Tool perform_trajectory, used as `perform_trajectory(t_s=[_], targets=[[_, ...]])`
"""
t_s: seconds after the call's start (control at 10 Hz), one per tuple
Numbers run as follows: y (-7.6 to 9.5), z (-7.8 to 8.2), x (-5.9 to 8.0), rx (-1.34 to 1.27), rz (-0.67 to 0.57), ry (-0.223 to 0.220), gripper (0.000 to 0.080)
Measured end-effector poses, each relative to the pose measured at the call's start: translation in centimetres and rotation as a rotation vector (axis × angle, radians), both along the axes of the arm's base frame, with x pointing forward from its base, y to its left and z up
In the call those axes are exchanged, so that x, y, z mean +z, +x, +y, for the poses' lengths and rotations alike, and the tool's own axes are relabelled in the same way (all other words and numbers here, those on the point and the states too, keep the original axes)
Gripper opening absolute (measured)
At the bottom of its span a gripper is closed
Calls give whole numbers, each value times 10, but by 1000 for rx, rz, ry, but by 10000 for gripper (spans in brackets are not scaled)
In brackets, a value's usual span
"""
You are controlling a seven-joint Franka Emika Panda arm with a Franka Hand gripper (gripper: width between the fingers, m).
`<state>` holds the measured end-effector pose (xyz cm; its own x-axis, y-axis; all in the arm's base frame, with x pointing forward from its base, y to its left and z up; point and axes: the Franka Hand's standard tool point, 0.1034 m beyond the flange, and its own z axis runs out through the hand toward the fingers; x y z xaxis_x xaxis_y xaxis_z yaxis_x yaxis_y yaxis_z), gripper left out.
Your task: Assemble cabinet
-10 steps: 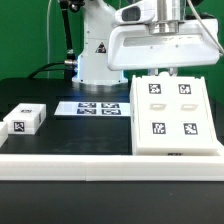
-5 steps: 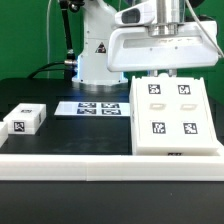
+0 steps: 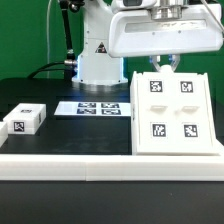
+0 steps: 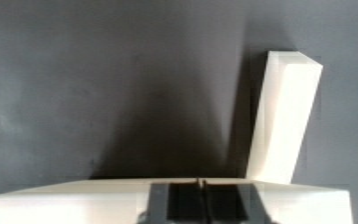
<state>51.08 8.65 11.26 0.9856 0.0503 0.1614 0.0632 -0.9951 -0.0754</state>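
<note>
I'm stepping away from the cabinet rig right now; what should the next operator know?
Gripper: looks shut at the far edge of the cabinet body, lifting it.
Cabinet body: stands tilted on the table at the exterior view's right, four tags facing the camera.
Small panel piece: lies apart at the exterior view's left, with the marker board between the two, farther back.
Done: nothing seen joined yet.
Left: likely grasp the panel piece and fit it to the body.

White cabinet body (image 3: 171,108), black-and-white tags (image 3: 158,128); black table (image 3: 90,130)
</note>
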Motion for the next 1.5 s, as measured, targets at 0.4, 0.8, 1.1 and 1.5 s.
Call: perform_trajectory(t_s=[0.4,0.8,1.1,1.5], targets=[[4,1,3,3,-5,0,2],[10,1,9,11,-14,1,2],[10,1,8,11,-13,1,2],[26,0,23,45,32,3,2]])
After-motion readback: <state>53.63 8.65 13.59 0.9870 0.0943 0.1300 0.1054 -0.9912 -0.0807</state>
